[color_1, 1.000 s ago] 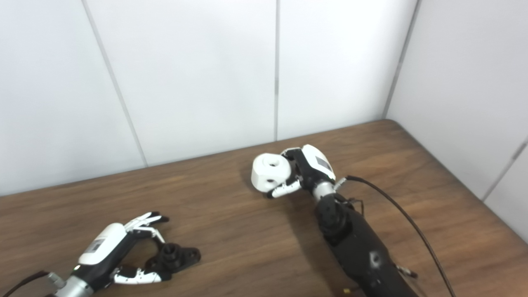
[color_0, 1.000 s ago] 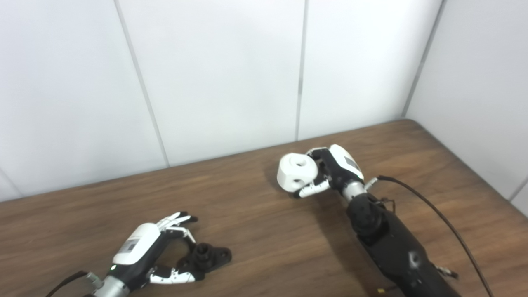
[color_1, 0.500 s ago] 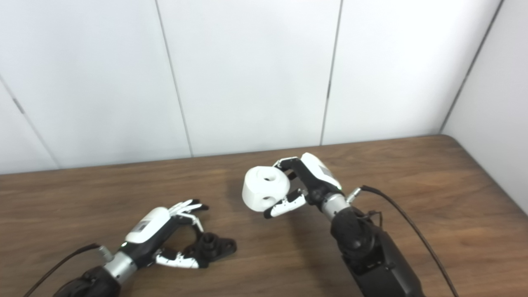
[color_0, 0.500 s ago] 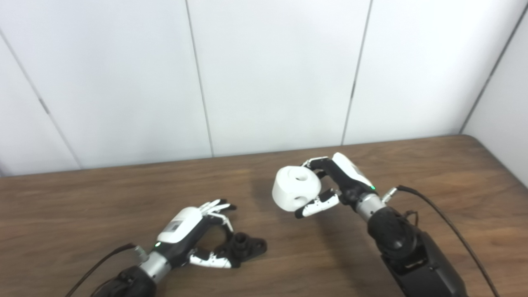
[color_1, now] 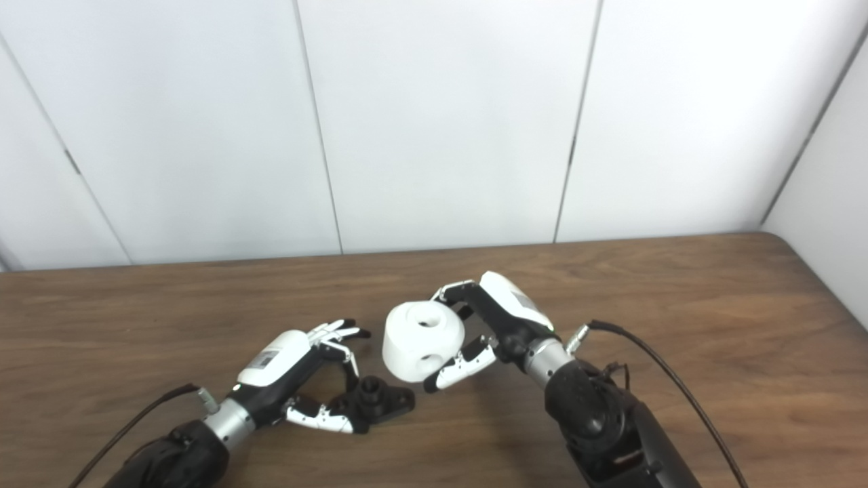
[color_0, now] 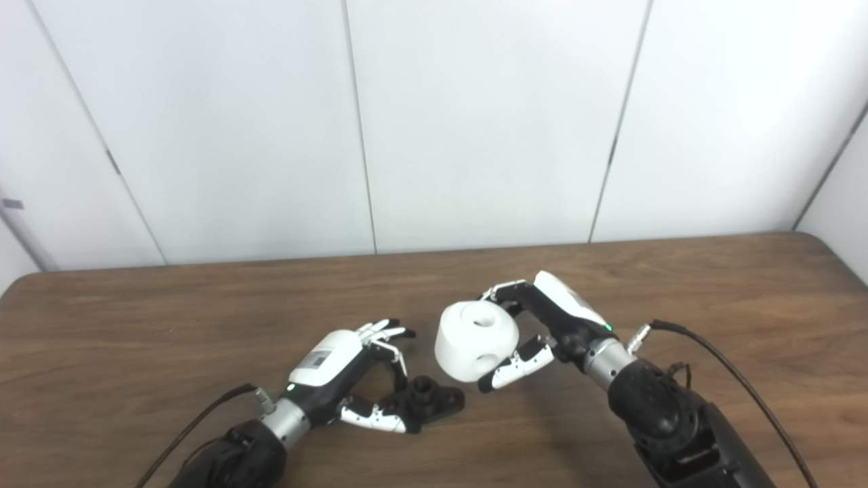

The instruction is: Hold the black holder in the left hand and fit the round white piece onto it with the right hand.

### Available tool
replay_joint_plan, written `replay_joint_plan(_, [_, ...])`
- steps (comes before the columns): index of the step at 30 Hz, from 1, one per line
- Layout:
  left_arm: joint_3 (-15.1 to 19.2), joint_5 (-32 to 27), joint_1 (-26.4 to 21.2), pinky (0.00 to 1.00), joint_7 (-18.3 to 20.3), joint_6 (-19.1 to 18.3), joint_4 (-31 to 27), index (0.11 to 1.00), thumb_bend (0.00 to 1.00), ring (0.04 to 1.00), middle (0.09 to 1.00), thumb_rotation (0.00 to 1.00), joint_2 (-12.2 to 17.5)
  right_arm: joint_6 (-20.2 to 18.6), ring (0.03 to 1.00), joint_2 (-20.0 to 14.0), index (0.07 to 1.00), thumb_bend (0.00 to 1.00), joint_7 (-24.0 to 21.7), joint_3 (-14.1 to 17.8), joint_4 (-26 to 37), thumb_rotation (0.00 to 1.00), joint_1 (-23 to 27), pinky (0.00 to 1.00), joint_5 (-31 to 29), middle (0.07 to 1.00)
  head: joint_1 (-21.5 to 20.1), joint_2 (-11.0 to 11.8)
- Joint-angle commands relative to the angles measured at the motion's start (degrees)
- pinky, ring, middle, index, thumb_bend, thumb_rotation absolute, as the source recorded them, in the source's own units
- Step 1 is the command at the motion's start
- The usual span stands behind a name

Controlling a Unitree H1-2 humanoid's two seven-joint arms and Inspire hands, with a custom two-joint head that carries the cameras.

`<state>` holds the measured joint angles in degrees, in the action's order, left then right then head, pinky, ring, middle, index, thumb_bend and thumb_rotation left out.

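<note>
The round white plastic piece (color_0: 476,340) is gripped between thumb and fingers of the right hand (color_0: 550,324), held just above the brown wooden worktop (color_0: 712,285). Near the front edge, the small black holder (color_0: 427,400) is pinched by the low left hand (color_0: 346,379).

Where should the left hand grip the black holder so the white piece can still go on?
Probably by the flat base of the black holder, from its left, where the left hand already brackets it. The post stands upright in the middle, so side contact leaves it clear for the round white piece in the right hand.
</note>
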<state>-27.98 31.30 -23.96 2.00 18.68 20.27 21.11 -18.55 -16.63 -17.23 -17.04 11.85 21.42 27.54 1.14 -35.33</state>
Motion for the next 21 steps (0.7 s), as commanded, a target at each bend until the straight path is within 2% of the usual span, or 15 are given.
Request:
replay_joint_plan(1, [-3.05, 4.6, 1.41, 0.99, 4.47, -3.25, 2.29, 0.484, 0.52, 0.977, 0.895, 0.06, -0.97, 0.82, 0.799, 0.37, 0.48, 0.52, -0.02, 0.07, 2.02, 0.14, 3.2, 0.7, 0.6, 0.752, 0.08, -0.04])
replay_joint_plan(10, [-3.32, 4.32, 1.34, 0.99, 4.62, -3.96, 1.83, 0.483, 0.52, 0.977, 0.896, 0.05, -1.38, 1.86, 0.812, 1.5, 0.48, 0.52, -1.11, -1.84, 1.35, 0.14, 5.8, 0.73, 2.25, 0.757, 0.63, -0.59])
replay_joint_plan(21, [-3.96, 4.33, 1.07, 0.98, 4.46, -3.93, 2.12, 0.484, 0.52, 0.976, 0.901, 0.05, -1.45, 4.02, 0.78, 1.75, 0.479, 0.52, -0.82, -2.8, -0.92, 0.13, 8.45, 0.7, 2.46, 0.739, 1.18, -0.84])
